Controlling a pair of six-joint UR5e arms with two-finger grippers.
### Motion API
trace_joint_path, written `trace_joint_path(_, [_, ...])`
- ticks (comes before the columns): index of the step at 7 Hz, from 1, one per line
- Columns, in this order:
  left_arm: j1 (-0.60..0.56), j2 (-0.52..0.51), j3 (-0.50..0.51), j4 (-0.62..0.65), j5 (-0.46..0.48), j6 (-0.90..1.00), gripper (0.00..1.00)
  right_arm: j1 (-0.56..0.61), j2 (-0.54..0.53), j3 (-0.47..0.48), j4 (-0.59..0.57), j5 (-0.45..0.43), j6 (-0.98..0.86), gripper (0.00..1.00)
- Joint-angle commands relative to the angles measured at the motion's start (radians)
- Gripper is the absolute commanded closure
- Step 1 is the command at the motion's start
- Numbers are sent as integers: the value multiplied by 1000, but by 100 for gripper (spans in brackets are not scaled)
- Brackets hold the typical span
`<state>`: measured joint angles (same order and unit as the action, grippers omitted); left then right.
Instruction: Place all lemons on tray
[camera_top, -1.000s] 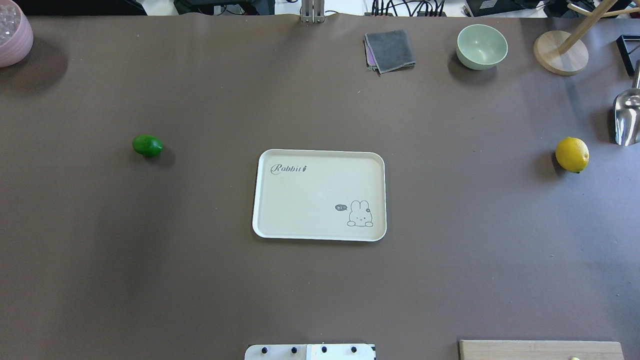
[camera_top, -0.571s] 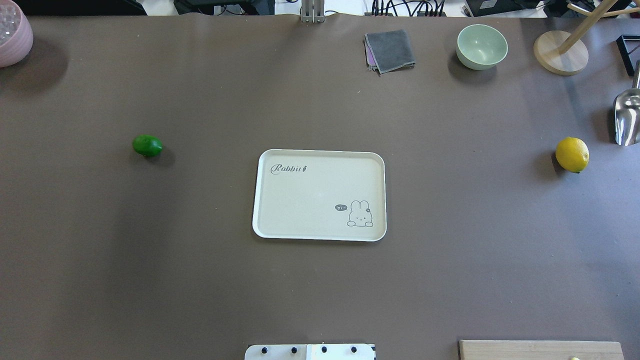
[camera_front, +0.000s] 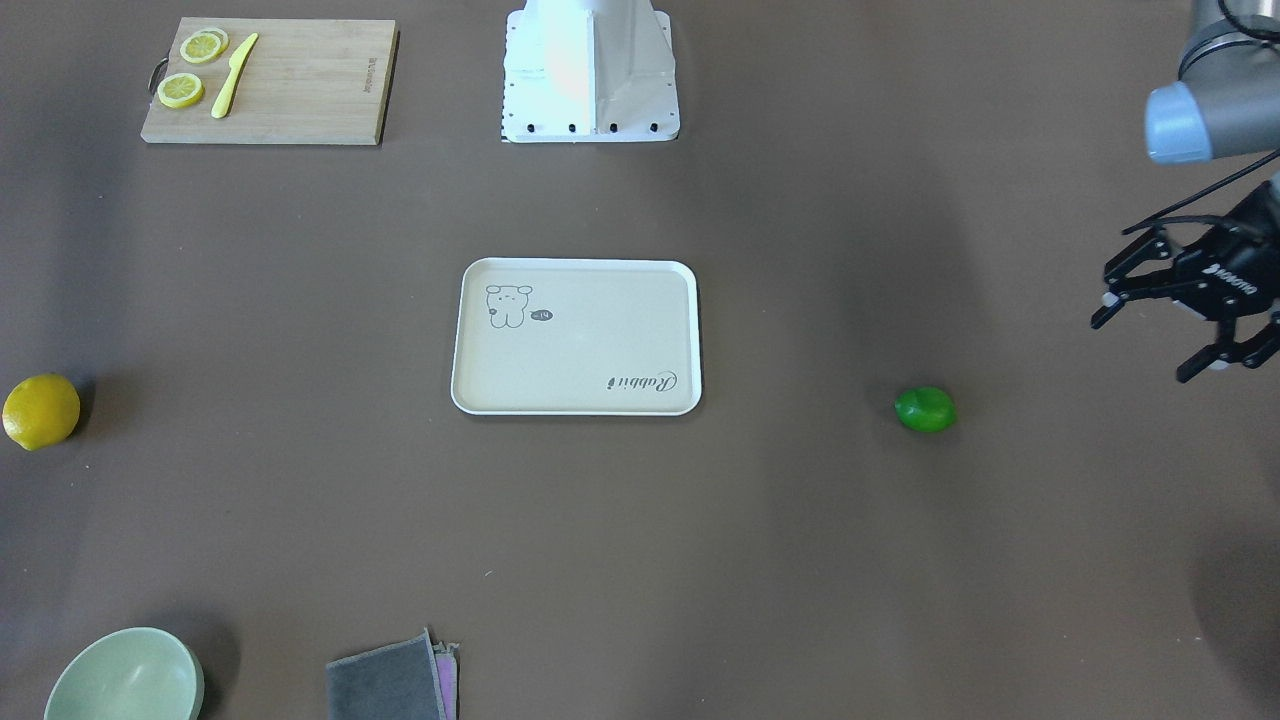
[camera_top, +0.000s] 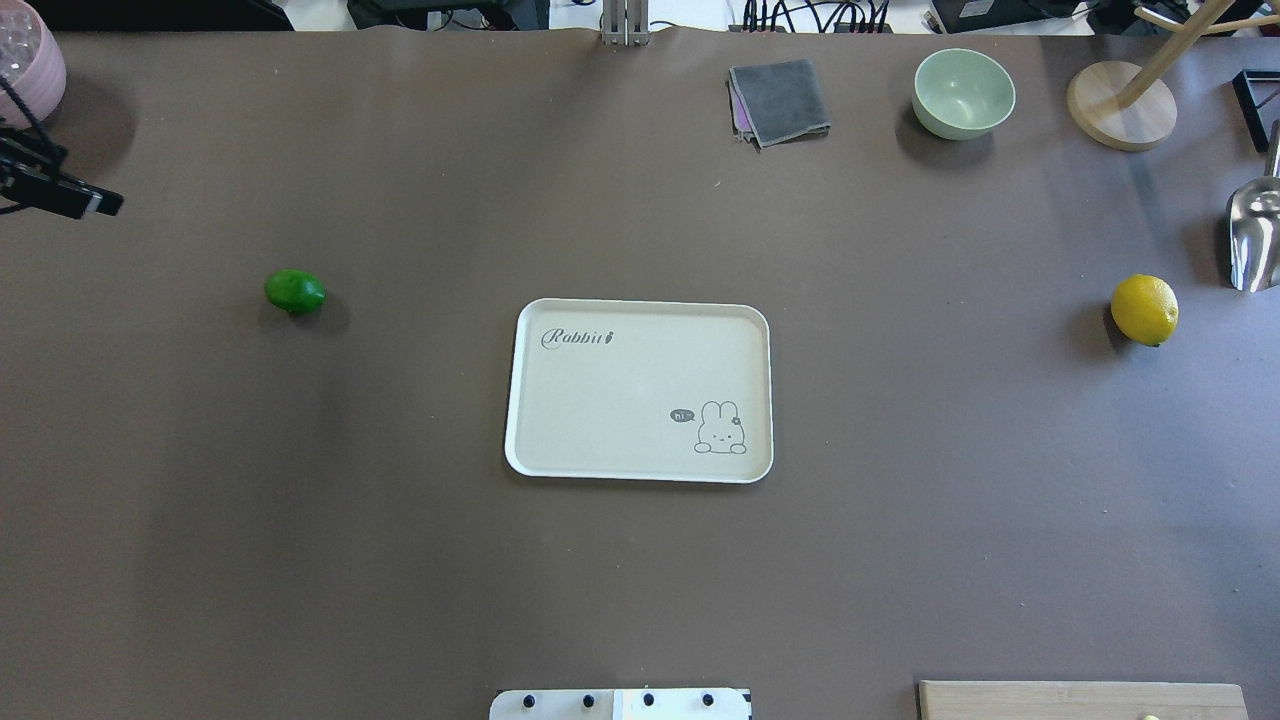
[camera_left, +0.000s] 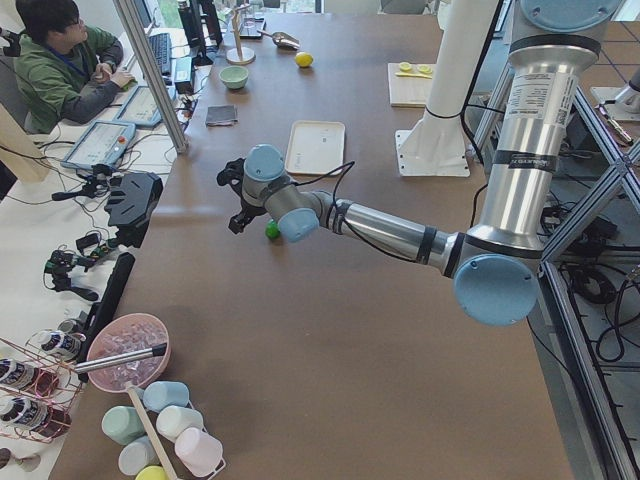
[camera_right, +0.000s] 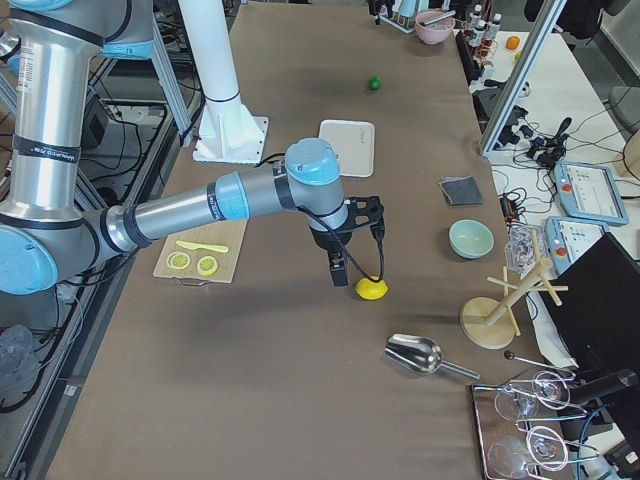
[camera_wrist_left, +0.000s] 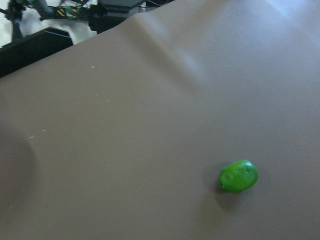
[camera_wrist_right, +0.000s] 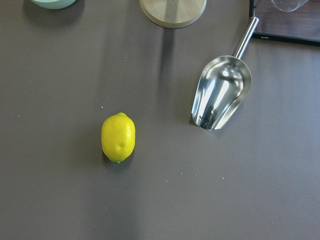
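Left gripper (camera_front: 1147, 345) cropped at edge, fingers spread, right gripper (camera_right: 340, 265) fingers cannot tell, green lemon (camera_front: 925, 409), yellow lemon (camera_front: 40, 411) outside tray (camera_front: 580, 345)

One yellow lemon (camera_top: 1144, 309) and one green lemon (camera_top: 295, 291) make two whole fruits. There is one cream tray (camera_top: 620, 400). One bamboo cutting board (camera_front: 300, 85) carries two lemon slices (camera_front: 181, 90) and one yellow knife (camera_front: 233, 75). Elsewhere there are one pale green bowl (camera_top: 963, 93), one folded grey cloth (camera_top: 780, 100), one metal scoop (camera_wrist_right: 220, 95), one wooden stand (camera_top: 1100, 115) and one pink bowl (camera_top: 35, 60). The left arm (camera_left: 385, 228) and the right arm (camera_right: 180, 213) make two robot arms
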<state>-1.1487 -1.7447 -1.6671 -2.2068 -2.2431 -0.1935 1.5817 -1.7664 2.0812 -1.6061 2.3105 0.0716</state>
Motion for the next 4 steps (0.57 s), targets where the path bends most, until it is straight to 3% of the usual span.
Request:
trace_joint_path(1, [176, -121, 111, -16, 177, 18, 2, -40, -2, -30, 108, 9, 8, 0])
trace_joint_path(2, [216, -146, 180, -66, 178, 63, 2, -67, -1, -48, 138, 6, 45, 0])
trace_joint_path(4, [236, -145, 196, -129, 166, 69, 2, -74, -2, -49, 170, 15, 66, 0])
